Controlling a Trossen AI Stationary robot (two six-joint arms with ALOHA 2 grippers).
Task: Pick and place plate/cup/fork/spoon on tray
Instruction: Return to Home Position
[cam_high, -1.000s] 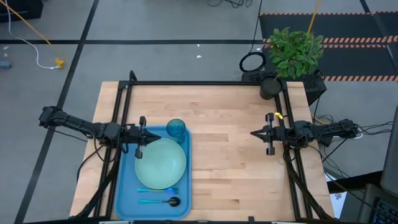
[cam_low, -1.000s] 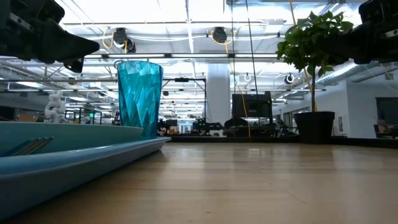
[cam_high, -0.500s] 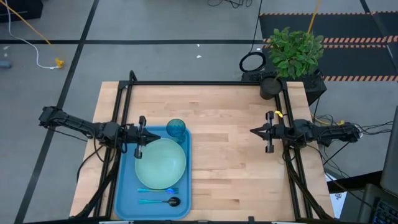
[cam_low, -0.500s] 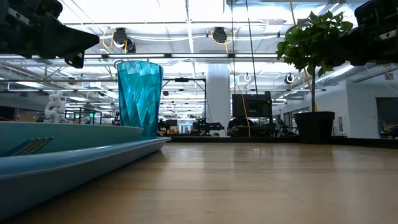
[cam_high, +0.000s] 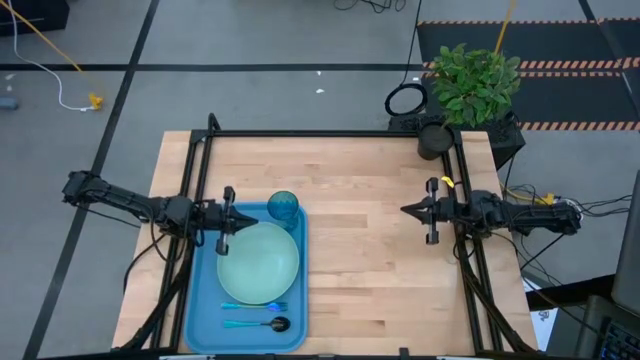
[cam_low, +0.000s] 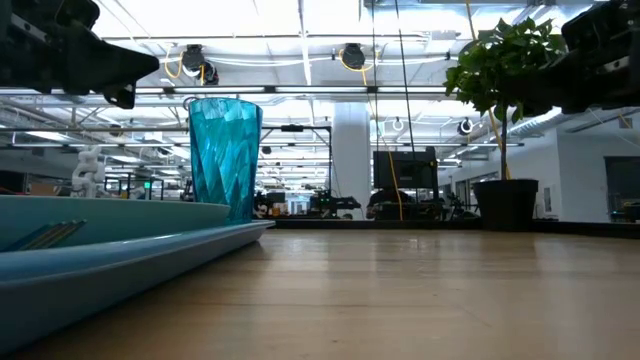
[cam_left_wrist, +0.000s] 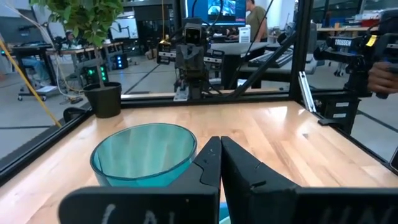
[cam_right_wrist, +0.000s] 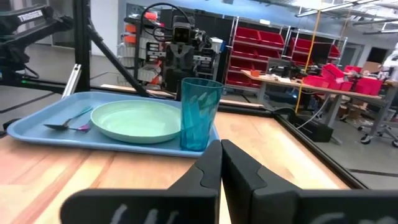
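The blue tray (cam_high: 201, 315) lies at the table's near left. On it rest the mint-green plate (cam_high: 258, 263), the teal cup (cam_high: 283, 207) upright at the tray's far corner, the fork (cam_high: 255, 306) and the dark-bowled spoon (cam_high: 262, 324) near the front. The right wrist view shows tray (cam_right_wrist: 37, 127), plate (cam_right_wrist: 137, 121) and cup (cam_right_wrist: 199, 115). My left gripper (cam_high: 228, 220) is shut and empty, above the tray's far left edge beside the cup (cam_left_wrist: 143, 155). My right gripper (cam_high: 405, 211) is shut and empty, above the table's right side.
A potted plant (cam_high: 470, 85) stands at the table's far right corner. A black frame rail (cam_high: 330, 133) runs along the far edge. Bare wood (cam_high: 370, 260) lies between the tray and the right arm.
My right arm has drawn slightly toward the table's left edge. Nothing on the tray has moved.
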